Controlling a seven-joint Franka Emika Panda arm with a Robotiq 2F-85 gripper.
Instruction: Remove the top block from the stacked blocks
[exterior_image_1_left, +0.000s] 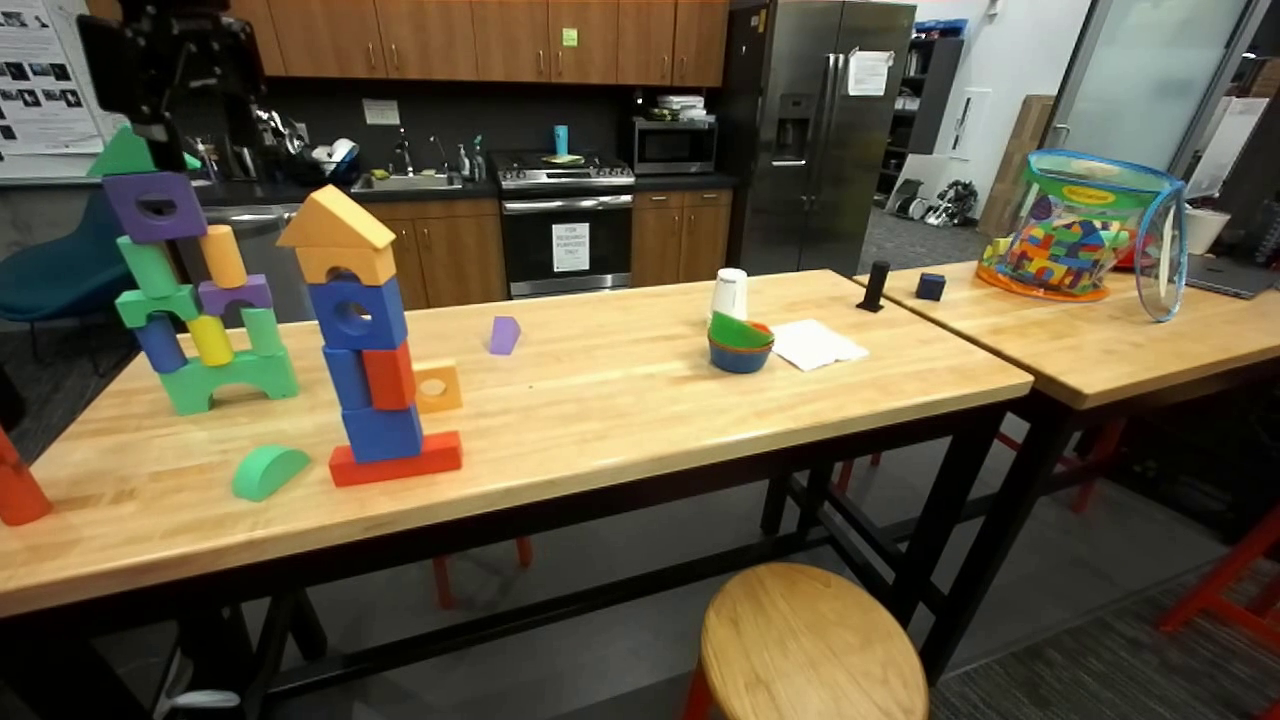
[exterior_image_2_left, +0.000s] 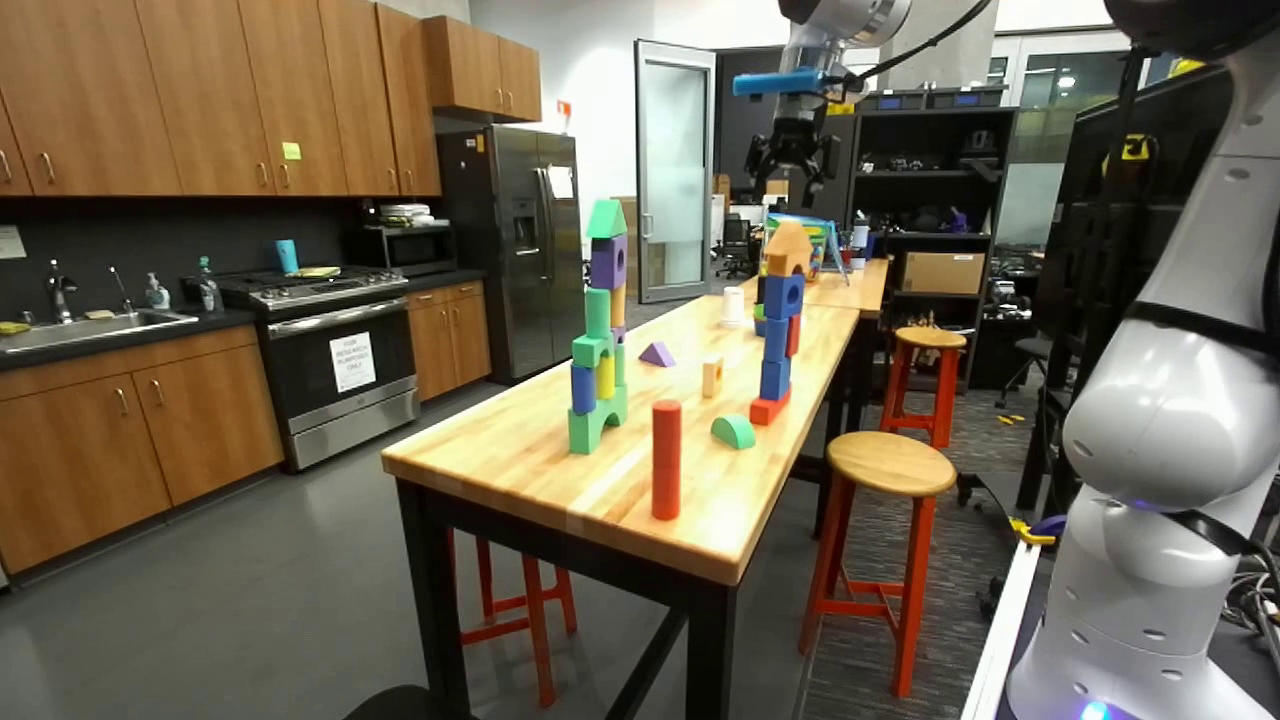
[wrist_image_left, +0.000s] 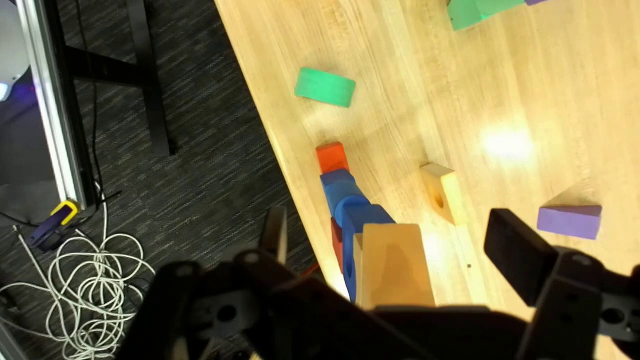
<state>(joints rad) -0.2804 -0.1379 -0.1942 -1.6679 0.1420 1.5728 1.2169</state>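
Note:
The top block is a yellow triangular roof-shaped block (exterior_image_1_left: 342, 222) on a yellow arch block, at the top of the stacked blocks (exterior_image_1_left: 347, 378). In an exterior view the top block (exterior_image_2_left: 790, 242) crowns the upright stacked blocks (exterior_image_2_left: 776, 340), with blue and red blocks on a flat red base. In the wrist view the top block (wrist_image_left: 397, 265) lies below and between the fingers, and the stacked blocks (wrist_image_left: 364, 214) lean away in perspective. My gripper (exterior_image_2_left: 787, 182) is open and empty, apart from and above the tower. It also shows in the wrist view (wrist_image_left: 390, 240).
A wider green, purple and blue structure (exterior_image_2_left: 597, 425) stands beside the tower. A green half-round block (exterior_image_1_left: 270, 472), a yellow block with a hole (exterior_image_1_left: 440, 388), a purple block (exterior_image_1_left: 504, 335) and a red cylinder (exterior_image_2_left: 666, 460) stand around. Bowls (exterior_image_1_left: 738, 357) are farther along the table.

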